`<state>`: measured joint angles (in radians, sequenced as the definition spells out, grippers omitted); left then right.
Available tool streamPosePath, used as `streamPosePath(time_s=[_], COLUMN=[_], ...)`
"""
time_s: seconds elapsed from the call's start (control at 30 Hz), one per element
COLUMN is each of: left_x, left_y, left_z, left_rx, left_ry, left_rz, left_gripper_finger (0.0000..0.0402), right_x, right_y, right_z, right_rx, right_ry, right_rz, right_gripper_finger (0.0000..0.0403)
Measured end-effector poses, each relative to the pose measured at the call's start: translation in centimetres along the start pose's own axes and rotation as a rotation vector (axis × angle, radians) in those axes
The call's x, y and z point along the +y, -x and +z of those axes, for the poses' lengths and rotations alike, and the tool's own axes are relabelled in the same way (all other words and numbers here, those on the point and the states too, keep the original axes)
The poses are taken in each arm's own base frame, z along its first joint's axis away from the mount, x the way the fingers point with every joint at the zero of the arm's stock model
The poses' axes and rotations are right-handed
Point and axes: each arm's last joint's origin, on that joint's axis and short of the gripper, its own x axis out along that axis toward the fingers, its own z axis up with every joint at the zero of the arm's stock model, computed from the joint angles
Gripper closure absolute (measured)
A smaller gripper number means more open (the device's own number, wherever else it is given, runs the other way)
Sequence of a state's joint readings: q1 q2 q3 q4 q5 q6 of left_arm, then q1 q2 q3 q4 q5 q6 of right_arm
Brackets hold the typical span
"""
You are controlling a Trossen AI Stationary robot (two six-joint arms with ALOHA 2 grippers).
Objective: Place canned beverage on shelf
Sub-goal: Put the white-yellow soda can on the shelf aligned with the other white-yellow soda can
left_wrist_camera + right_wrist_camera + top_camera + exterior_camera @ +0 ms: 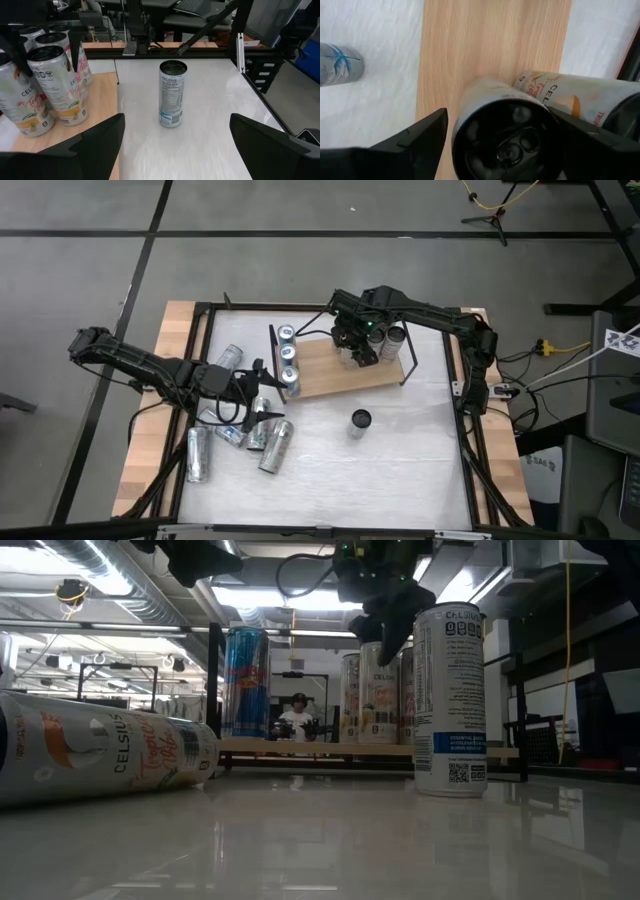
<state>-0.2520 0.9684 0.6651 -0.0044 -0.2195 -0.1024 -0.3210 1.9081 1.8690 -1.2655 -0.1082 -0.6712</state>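
Observation:
The shelf [335, 375] is a light wooden board with black wire ends, in the middle of the table. Three blue-topped cans [289, 356] stand at its left end and several white cans [386, 335] at its right end. My right gripper [500, 125] points down over the right end, open. Its fingers stand on either side of the top of an upright can [502, 142] that rests on the board. My left gripper [172, 135] hovers open over the cans lying at the table's left [262, 395]. It holds nothing.
One white can [360, 421] stands alone on the tabletop in front of the shelf, also seen in the left wrist view [172, 94]. Several cans [235, 438] lie on their sides at the table's left. A black frame [465, 380] edges the table.

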Motion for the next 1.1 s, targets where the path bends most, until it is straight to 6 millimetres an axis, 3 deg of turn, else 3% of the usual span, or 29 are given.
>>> streamPosePath(time_s=[0.4,0.67,0.87,1.1], left_x=[0.0,0.0,0.0,0.0], left_y=[0.0,0.0,0.0,0.0], left_z=[0.0,0.0,0.0,0.0], left_rx=[0.001,0.002,0.003,0.003], left_ry=[0.0,0.001,0.002,0.002], left_rz=[0.0,0.0,0.0,0.0], left_gripper_finger=[0.0048,0.0048,0.0048,0.0048], right_x=[0.1,1.3,4.2,9.8], right_y=[4.6,8.5,9.8,9.5], right_z=[0.7,1.7,3.6,6.1], right_rx=[-0.042,-0.208,-0.304,-0.249], right_ry=[-0.008,-0.116,-0.09,-0.014], right_rz=[-0.047,0.032,0.162,0.208], right_gripper_finger=[0.0082,0.0081,0.0081,0.0081])
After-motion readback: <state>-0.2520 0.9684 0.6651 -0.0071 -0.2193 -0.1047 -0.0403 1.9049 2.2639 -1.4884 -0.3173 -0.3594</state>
